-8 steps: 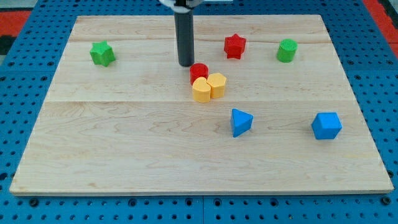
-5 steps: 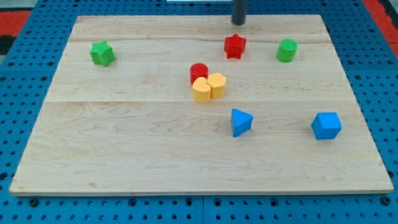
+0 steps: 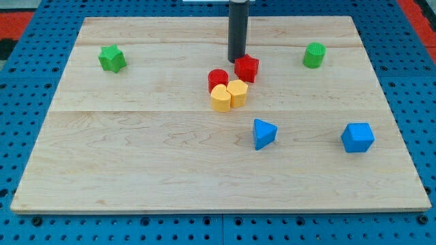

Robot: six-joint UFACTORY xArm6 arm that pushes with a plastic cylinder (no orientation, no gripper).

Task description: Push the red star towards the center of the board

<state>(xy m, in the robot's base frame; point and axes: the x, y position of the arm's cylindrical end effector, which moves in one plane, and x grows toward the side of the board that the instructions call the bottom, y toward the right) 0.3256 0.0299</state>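
Your arm shows only as a straight, smooth rod of dark charcoal grey, round in section and of even width along its length. Its upper part runs out of the view's top edge. My tip (image 3: 236, 59) is a plain, flat-cut end without markings.

Brightly and evenly lit from above. Sharp throughout, no blur. Only short, soft shadows under coloured blocks on the pale wooden table (image 3: 136, 156). No glare, no visible edge distortion.
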